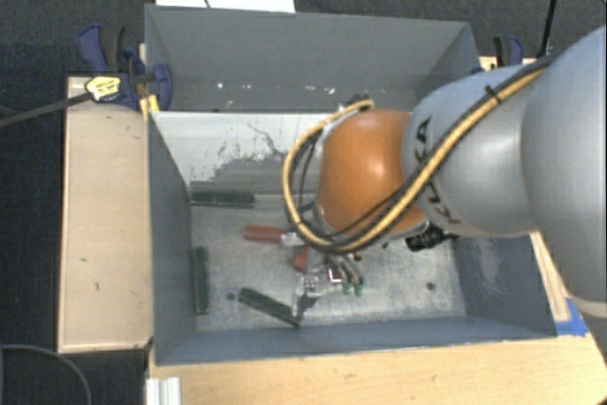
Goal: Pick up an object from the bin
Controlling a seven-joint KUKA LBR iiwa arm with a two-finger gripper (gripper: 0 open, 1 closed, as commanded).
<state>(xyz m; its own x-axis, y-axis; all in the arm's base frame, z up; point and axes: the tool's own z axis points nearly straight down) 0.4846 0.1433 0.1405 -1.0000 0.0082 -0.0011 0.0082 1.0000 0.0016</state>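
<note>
My gripper [321, 280] hangs low over the bin's floor, just under the arm's orange cover, near the middle front. Right at its left side lies a red, elongated thing [266, 234], whose near end runs under the gripper. A dark green bar [268, 306] lies slantwise on the floor just left of and below the gripper, with its right end close to the gripper's tip. Whether anything is held is hidden by the cover.
Two more dark green bars lie on the floor: one [223, 198] along the back left, one [200, 280] upright along the left wall. The arm with its cover and cables hides the bin's middle and right.
</note>
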